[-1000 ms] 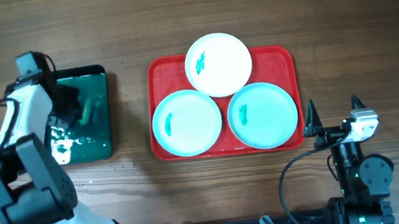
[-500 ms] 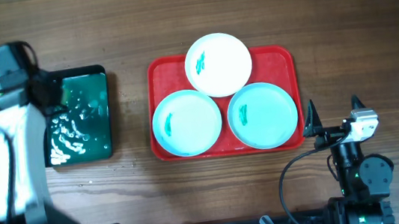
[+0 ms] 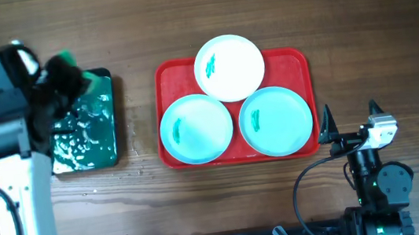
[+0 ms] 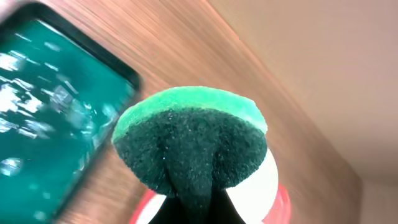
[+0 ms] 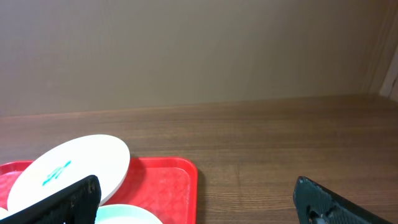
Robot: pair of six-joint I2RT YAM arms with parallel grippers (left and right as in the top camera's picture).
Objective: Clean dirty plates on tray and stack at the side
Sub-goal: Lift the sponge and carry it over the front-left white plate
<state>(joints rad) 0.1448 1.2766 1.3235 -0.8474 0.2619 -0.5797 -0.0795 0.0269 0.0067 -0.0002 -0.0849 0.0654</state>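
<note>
Left gripper (image 3: 58, 74): clenched on the sponge (image 4: 189, 146), by the green tray (image 3: 86, 143).
Right gripper (image 3: 349, 109): spread, idle beside the red tray (image 3: 298, 60).
Risk: sponge, pinched by one edge, may slip before reaching the plates (image 3: 196, 128).

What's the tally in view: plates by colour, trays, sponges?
White plate: 1
Cyan plates: 2
Red tray: 1
Dark green tray: 1
Sponge: 1
Total: 6

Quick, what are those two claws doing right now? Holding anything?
Left gripper: closed on a green sponge.
Right gripper: open, holding nothing.
</note>
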